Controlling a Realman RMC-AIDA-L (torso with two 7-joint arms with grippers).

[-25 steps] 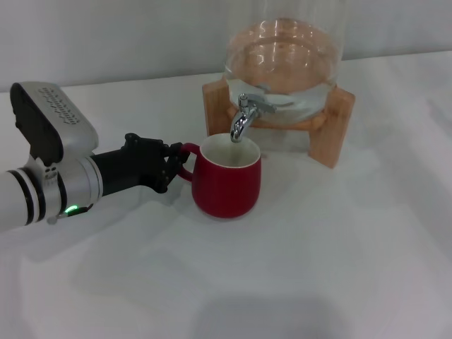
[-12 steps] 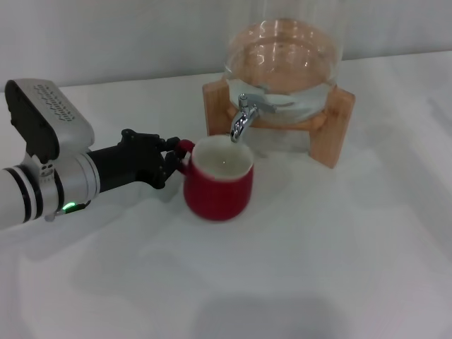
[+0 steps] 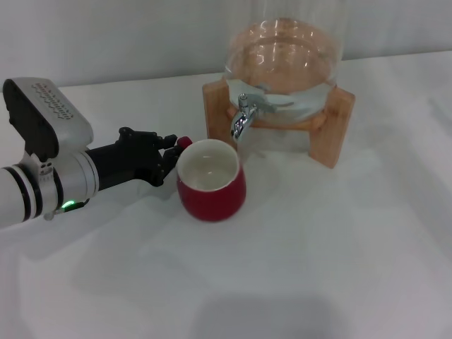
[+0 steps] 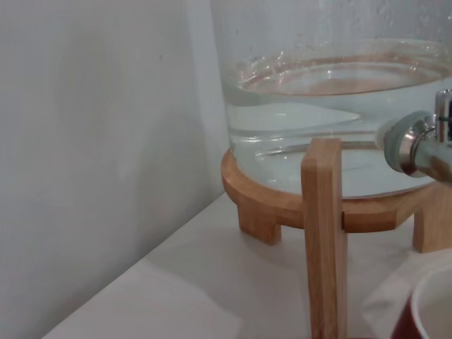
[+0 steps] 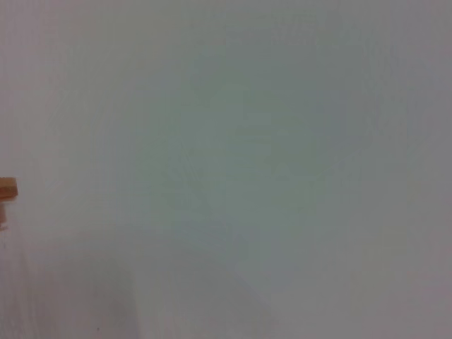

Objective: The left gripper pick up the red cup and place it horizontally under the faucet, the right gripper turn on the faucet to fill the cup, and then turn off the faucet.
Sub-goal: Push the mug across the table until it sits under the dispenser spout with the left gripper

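The left pincer (image 3: 166, 157) reached in from the robot's left, its black fingers (image 3: 145, 150) closed on the small loop handle of the red cup (image 3: 210, 182), only a red nub of that handle showing between the fingertips. The cup was about level in that grip, its white inside turned up toward the head camera, its base low over or perhaps touching the white worktop (image 3: 318, 254); which of the two could not be told. A moment earlier the cup had been held tilted with its rim directly under the tap; since then the pincer had drawn it back toward the robot's left and levelled it, so the rim now lay just in front of and to the left of the chrome tap (image 3: 244, 116) rather than beneath its spout. The tap's short lever looked untouched and no water ran. Behind it stood the glass jar (image 3: 282, 60), part full, in its wooden stand (image 3: 332, 131). The right pincer was not in view, apparently parked away from the work. As a judgement, the placing step had slipped backward: the cup needs returning under the spout before any filling can begin.
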